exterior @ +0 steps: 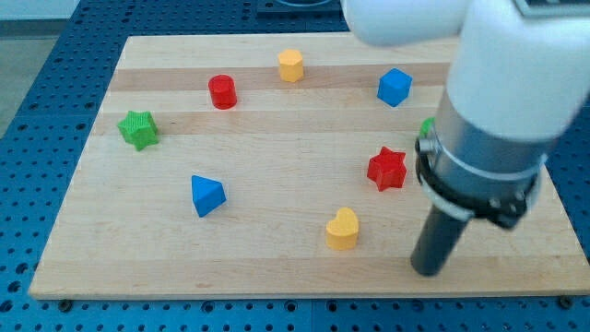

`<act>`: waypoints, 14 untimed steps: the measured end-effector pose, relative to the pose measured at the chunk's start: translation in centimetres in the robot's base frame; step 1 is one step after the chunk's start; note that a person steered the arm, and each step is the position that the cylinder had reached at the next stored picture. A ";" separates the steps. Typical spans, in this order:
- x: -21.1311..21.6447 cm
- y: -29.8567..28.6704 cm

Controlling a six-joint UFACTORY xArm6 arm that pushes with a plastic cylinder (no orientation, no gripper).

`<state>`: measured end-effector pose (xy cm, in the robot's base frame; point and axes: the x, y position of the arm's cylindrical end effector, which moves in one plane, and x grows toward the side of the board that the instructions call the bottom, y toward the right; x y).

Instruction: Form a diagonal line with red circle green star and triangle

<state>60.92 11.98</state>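
The red circle [222, 91] stands near the view's top left of the wooden board [277, 267]. The green star [138, 129] lies at the view's left edge of the board. The blue triangle [206, 195] lies below and between them, left of centre. My tip [428, 269] rests on the board at the view's bottom right, far from all three, right of the yellow heart [342, 229] and below the red star [387, 169].
A yellow hexagon-like block [291, 65] and a blue cube [395, 87] stand near the view's top. A green block [427, 128] is mostly hidden behind the arm at the right. The board's edge runs close below my tip.
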 end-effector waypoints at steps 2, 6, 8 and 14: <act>-2.3 -11.3; -10.2 -29.5; -10.1 -22.2; -20.2 -35.3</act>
<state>40.70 -23.29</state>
